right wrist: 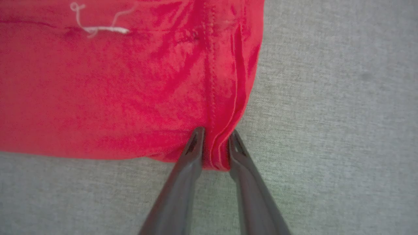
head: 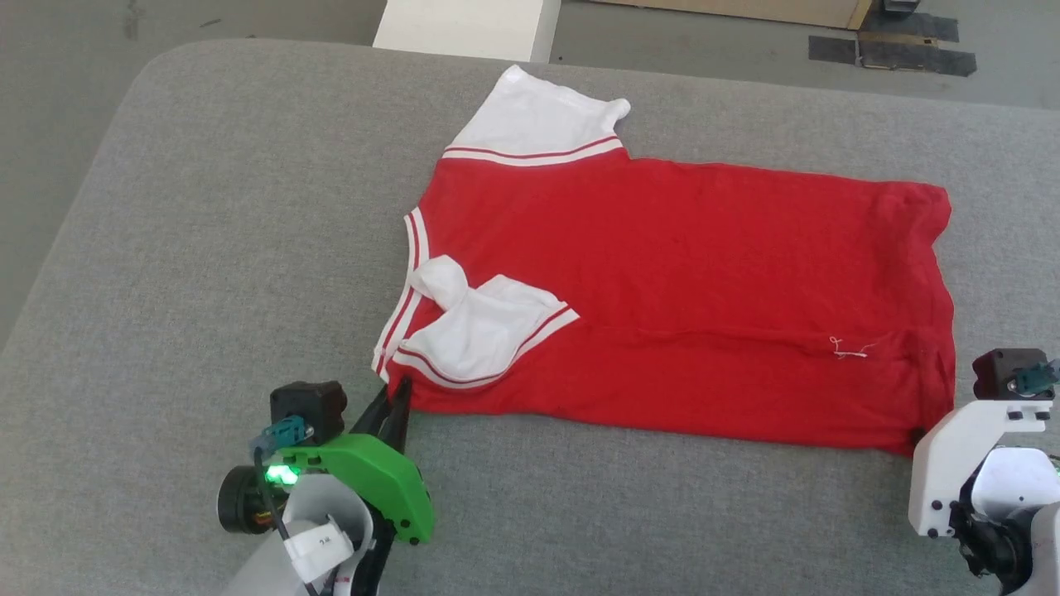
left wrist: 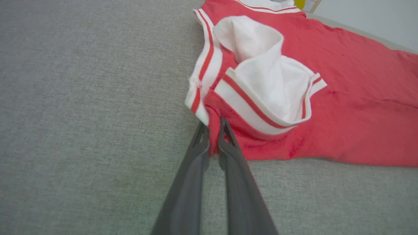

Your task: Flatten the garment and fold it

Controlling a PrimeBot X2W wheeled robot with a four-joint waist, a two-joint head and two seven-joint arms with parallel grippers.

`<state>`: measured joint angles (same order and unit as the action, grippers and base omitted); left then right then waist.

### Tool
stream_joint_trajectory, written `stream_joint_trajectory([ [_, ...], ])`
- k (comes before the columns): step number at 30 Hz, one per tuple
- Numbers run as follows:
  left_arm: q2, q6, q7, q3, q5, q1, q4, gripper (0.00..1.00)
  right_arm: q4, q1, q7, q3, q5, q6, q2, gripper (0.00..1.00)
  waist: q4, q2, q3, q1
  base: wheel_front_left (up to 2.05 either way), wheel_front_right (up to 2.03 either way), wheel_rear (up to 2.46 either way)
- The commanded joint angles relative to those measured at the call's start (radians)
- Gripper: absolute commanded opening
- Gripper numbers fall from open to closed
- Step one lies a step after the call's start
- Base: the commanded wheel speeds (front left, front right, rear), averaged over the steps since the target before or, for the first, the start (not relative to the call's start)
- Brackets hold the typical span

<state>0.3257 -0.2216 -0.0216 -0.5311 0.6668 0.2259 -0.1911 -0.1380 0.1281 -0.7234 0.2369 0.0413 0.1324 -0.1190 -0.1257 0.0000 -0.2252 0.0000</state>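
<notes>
A bright red soft-fabric T-shirt (head: 679,273) with white short sleeves and red-and-white striped trim is lying sideways on a broad grey cloth-covered table (head: 207,248), its neck pointing left and its hem pointing right; it is lying mostly flat, with a long crease running along it close to its near edge. Just off the T-shirt's near left corner, the left gripper (left wrist: 213,125), carried under a bright green plastic wrist shell (head: 377,476), is pointing in from the near side; its two long dark fingers are standing close together and are pinching a thin edge of red cloth right beside the end of the striped neckline trim (head: 411,248). Just right of that pinch, the near white sleeve (head: 480,331) is sitting crumpled and folded inward on top of the red body; at the T-shirt's far left corner the other white sleeve (head: 538,116) is spreading out flat. Further right, near the hem, a short loose white thread (head: 849,349) is curling on the red cloth. At the T-shirt's near right corner, the right gripper (right wrist: 216,132), carried ahead of a white plastic wrist bracket (head: 952,463), is pointing at the hem from the near side; its fingers are standing a little wider than the left pair and are closing on a bunched ridge of the stitched hem between their tips.
</notes>
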Motion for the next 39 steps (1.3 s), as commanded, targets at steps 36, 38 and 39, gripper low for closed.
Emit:
stream_joint_trajectory([
  [36,0.106,0.022,-0.121,0.010,0.020,-0.231,0.023,1.00,0.099,-0.219,0.178,0.014,0.147,-0.002,-0.026,1.00,0.050,0.0000,0.196,0.0000,0.00,0.00,0.00],
  [38,0.113,0.028,-0.187,0.030,-0.004,-0.219,0.039,1.00,0.109,-0.197,0.285,-0.009,0.179,-0.002,-0.030,1.00,0.050,0.0000,0.202,0.0000,0.00,0.00,0.00],
  [39,0.116,0.031,-0.208,0.043,-0.018,-0.212,0.050,1.00,0.118,-0.190,0.350,-0.030,0.194,-0.002,-0.042,1.00,0.051,0.0000,0.204,0.0000,0.00,0.00,0.00],
])
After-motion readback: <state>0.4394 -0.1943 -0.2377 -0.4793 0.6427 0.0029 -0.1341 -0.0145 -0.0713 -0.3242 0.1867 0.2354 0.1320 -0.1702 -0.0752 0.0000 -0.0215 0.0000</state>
